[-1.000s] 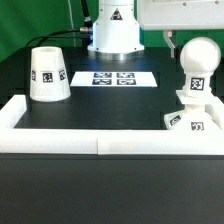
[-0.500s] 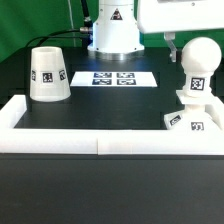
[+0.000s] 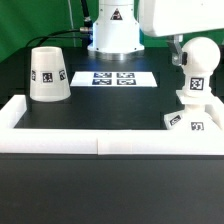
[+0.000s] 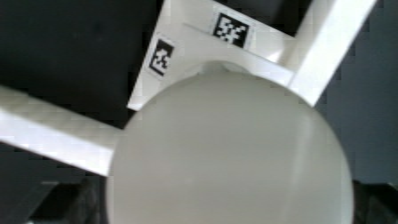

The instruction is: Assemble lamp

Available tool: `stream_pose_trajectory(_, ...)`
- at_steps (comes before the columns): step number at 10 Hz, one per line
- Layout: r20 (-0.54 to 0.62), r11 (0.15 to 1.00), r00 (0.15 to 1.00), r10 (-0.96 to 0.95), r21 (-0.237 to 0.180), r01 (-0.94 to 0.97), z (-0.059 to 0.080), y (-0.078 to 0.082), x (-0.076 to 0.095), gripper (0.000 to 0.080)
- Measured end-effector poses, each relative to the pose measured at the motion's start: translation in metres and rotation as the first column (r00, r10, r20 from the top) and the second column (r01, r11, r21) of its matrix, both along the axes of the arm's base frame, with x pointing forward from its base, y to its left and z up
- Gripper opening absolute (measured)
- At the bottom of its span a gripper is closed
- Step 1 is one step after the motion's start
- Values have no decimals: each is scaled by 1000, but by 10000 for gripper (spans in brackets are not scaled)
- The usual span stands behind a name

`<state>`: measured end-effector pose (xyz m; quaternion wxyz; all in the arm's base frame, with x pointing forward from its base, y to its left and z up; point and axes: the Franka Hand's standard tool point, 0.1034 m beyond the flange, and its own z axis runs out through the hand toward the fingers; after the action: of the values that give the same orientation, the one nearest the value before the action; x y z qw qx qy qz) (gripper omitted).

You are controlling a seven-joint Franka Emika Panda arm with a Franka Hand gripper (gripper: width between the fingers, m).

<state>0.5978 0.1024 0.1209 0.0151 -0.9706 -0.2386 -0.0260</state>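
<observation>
The white rounded bulb [image 3: 202, 55] stands upright on the squat tagged base [image 3: 186, 122] at the exterior view's right. My gripper [image 3: 192, 48] hangs from the top right with one finger [image 3: 178, 55] beside the bulb's head; the other finger is hidden behind it. The jaws look open around the bulb. In the wrist view the bulb [image 4: 222, 140] fills most of the picture, with the base [image 4: 192, 50] beyond it and my gripper [image 4: 217, 208] mostly hidden. The cone shade [image 3: 47, 73] stands alone at the left.
The marker board [image 3: 117, 78] lies at the back middle in front of the white robot pedestal [image 3: 113, 30]. A raised white rim [image 3: 95, 142] runs along the front and sides of the black table.
My gripper has turned in place at the top right; its finger sits beside the bulb's head. The lamp parts have not moved.
</observation>
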Motion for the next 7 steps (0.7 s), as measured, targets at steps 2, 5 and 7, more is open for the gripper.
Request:
stream_pose_trajectory(2, 5, 992, 992, 123, -8, -123, 0, 1, 0, 699)
stream_pose_trajectory(5, 8, 961, 961, 276, -25, -276, 0, 0, 0, 699)
stream_pose_trajectory(7, 9, 920, 920, 391, -32, -391, 0, 0, 0, 699)
